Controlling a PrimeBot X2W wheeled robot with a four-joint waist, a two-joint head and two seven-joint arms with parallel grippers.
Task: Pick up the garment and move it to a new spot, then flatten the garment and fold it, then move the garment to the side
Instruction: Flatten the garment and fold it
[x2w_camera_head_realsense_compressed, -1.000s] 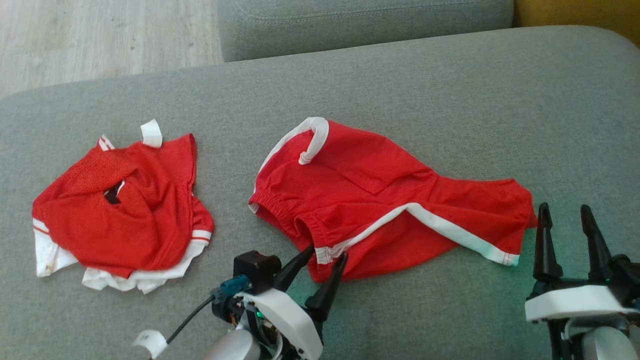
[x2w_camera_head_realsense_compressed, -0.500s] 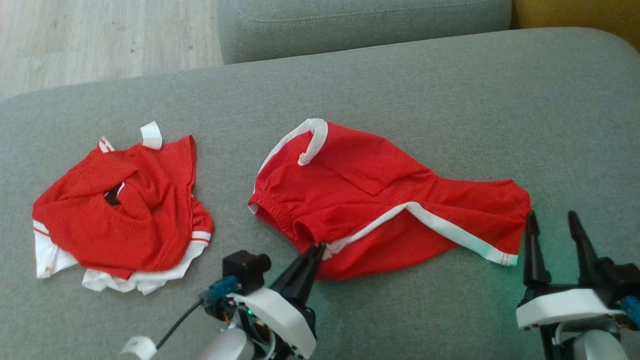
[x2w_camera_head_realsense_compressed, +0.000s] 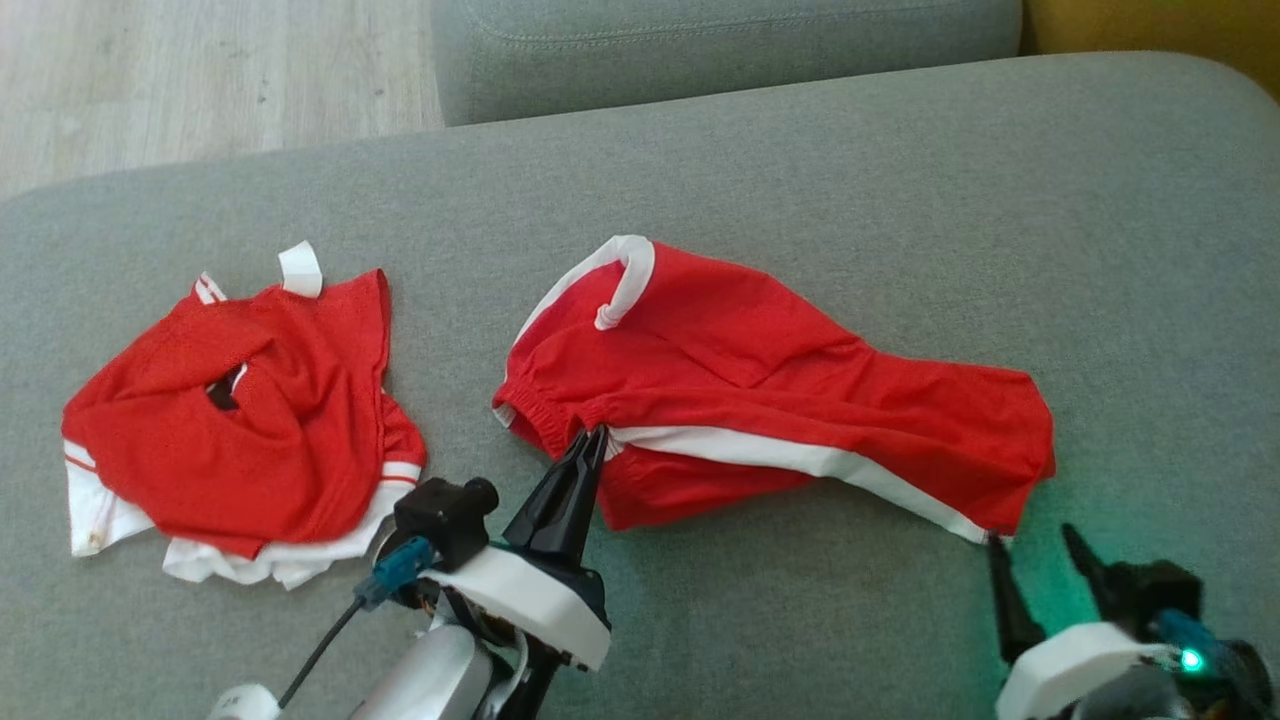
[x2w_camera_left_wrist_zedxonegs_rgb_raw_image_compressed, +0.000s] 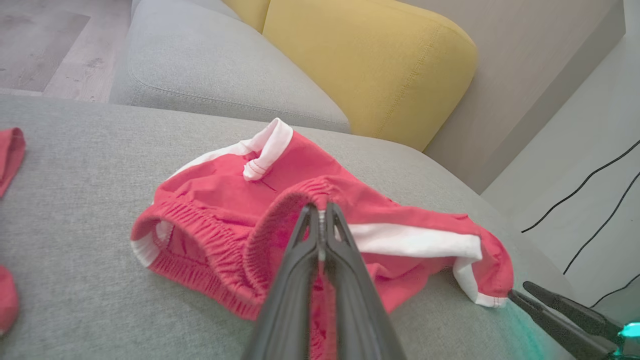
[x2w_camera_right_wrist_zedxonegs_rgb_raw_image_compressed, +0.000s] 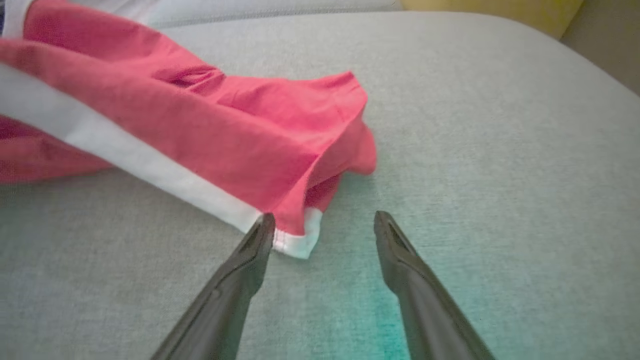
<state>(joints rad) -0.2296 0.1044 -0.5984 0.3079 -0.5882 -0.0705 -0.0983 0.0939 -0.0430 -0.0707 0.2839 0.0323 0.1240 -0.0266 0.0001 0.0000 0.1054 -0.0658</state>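
The garment (x2w_camera_head_realsense_compressed: 760, 400), red shorts with white side stripes, lies crumpled across the middle of the grey sofa cushion (x2w_camera_head_realsense_compressed: 800, 180). My left gripper (x2w_camera_head_realsense_compressed: 592, 437) is shut on its elastic waistband, which bunches up around the fingertips in the left wrist view, where the garment (x2w_camera_left_wrist_zedxonegs_rgb_raw_image_compressed: 240, 210) rises at the pinch of the left gripper (x2w_camera_left_wrist_zedxonegs_rgb_raw_image_compressed: 320, 212). My right gripper (x2w_camera_head_realsense_compressed: 1030, 540) stands open just below the garment's right hem corner. In the right wrist view the right gripper (x2w_camera_right_wrist_zedxonegs_rgb_raw_image_compressed: 324, 221) frames the white hem corner of the garment (x2w_camera_right_wrist_zedxonegs_rgb_raw_image_compressed: 240, 130), its left finger touching the edge.
A second red and white garment (x2w_camera_head_realsense_compressed: 240, 420) lies heaped at the cushion's left. Another grey cushion (x2w_camera_head_realsense_compressed: 720, 50) and a yellow cushion (x2w_camera_left_wrist_zedxonegs_rgb_raw_image_compressed: 370, 65) sit behind. Wooden floor (x2w_camera_head_realsense_compressed: 200, 80) lies beyond the far left edge. Black cables (x2w_camera_left_wrist_zedxonegs_rgb_raw_image_compressed: 595, 200) run along the wall at the right.
My left gripper closed on the waistband and pulled it up and away, straightening the white stripe. My right gripper came down to the garment's right hem corner, staying open.
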